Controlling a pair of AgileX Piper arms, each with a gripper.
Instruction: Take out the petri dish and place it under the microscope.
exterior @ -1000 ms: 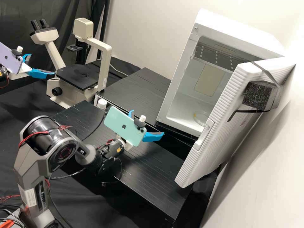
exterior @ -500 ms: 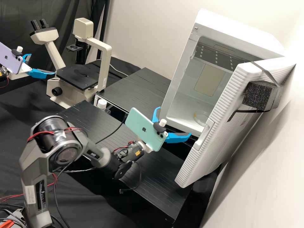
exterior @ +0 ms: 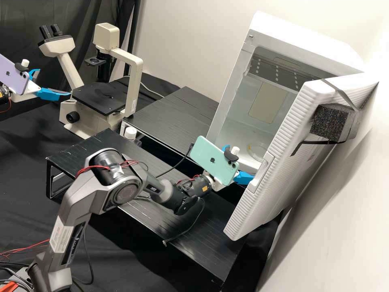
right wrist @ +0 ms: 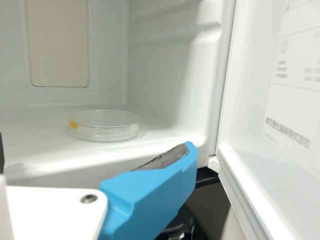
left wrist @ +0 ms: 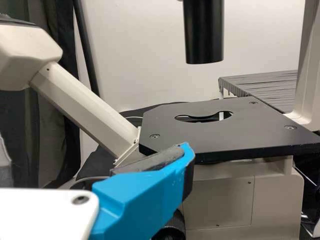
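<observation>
My right gripper point(exterior: 242, 162): at the mouth of the white cabinet point(exterior: 300, 36), near its open door point(exterior: 275, 182); fingers apart, as far as I can tell past the green phone point(exterior: 214, 160).
Petri dish point(right wrist: 105, 125): inside, flat on the cabinet floor, clear of my fingers.
My left gripper point(exterior: 54, 82): beside the microscope point(exterior: 131, 89), fingers spread.

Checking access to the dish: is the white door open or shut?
Open: the door stands swung out, showing the dish inside.
</observation>
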